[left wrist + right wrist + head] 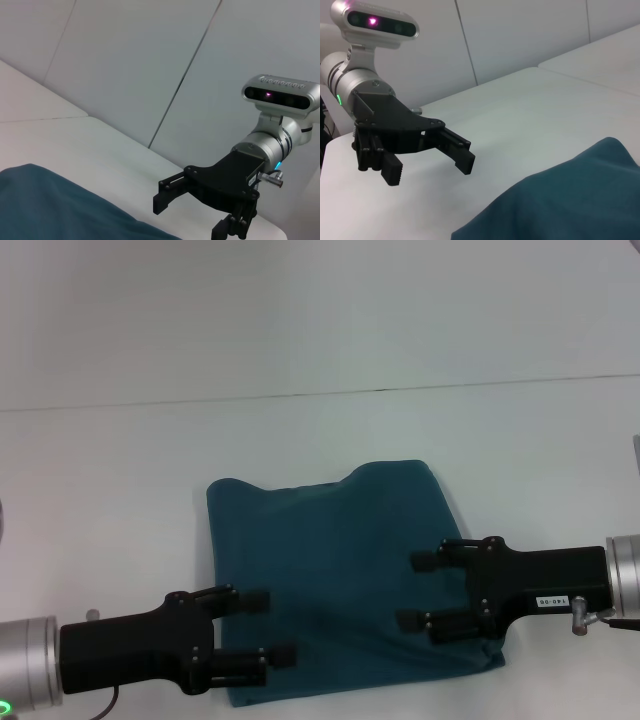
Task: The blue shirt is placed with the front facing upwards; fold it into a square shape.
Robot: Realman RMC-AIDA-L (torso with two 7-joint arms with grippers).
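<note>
The blue shirt (340, 560) lies on the white table (120, 470) as a folded, roughly square bundle, plain teal side up. My left gripper (268, 626) is open over the shirt's near left corner, with nothing between its fingers. My right gripper (417, 591) is open over the shirt's right side, also empty. In the left wrist view the shirt (50, 210) fills the lower corner and the right gripper (192, 216) shows farther off, open. The right wrist view shows the shirt (570, 200) and the left gripper (429, 169), open, above the table.
A seam line (320, 393) runs across the white table behind the shirt. A small grey object (636, 455) peeks in at the right edge of the head view. White wall panels stand behind the table in both wrist views.
</note>
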